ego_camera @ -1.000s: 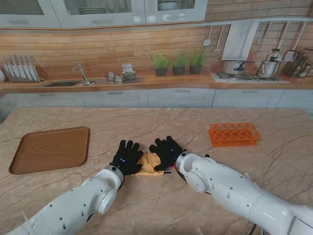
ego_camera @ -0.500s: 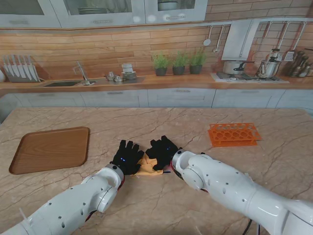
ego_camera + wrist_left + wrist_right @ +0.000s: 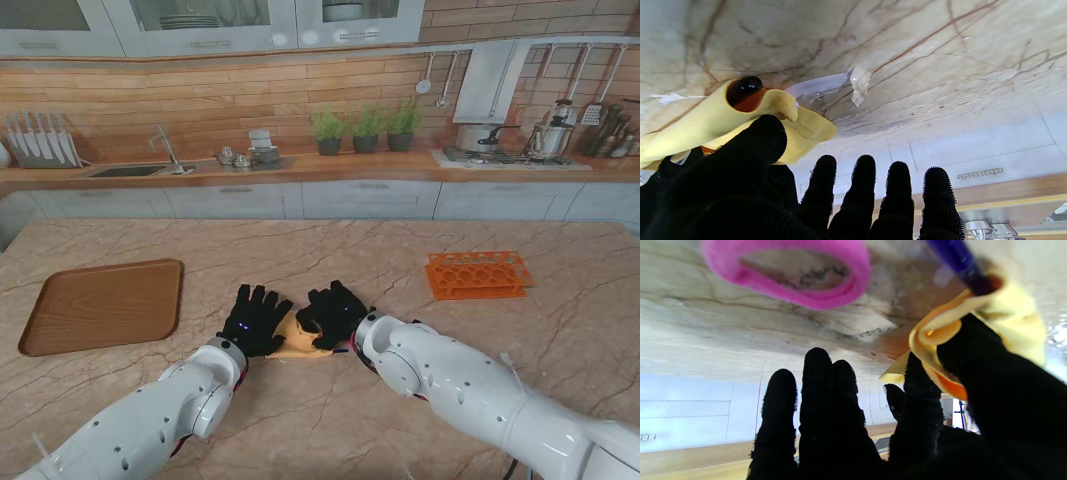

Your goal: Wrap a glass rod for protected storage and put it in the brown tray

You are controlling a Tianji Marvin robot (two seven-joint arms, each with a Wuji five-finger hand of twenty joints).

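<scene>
Pressing palm-down on a marble worktop [image 3: 400,250], two black-gloved robot hands meet over a yellow cloth [image 3: 293,336] rolled around a dark glass rod [image 3: 746,86]. The left hand [image 3: 253,320] has its four fingers [image 3: 862,186] stretched forward and slightly apart, while its thumb [image 3: 753,146] bears on the roll, pinning the cloth rather than closing around it. The right hand [image 3: 334,312] is part closed: index finger curled toward the thumb at the cloth, thumb [image 3: 977,350] pushed against the folded yellow-orange edge. One rod end peeps from the roll in the left wrist view; in the right wrist view a purple-blue length [image 3: 957,263] juts out of the cloth. A pink loop [image 3: 786,273] lies on the worktop just beside that end. Both white arms reach in from the near corners. The brown tray [image 3: 100,305] sits well apart to the left; an orange rack [image 3: 477,274] sits farther right.
</scene>
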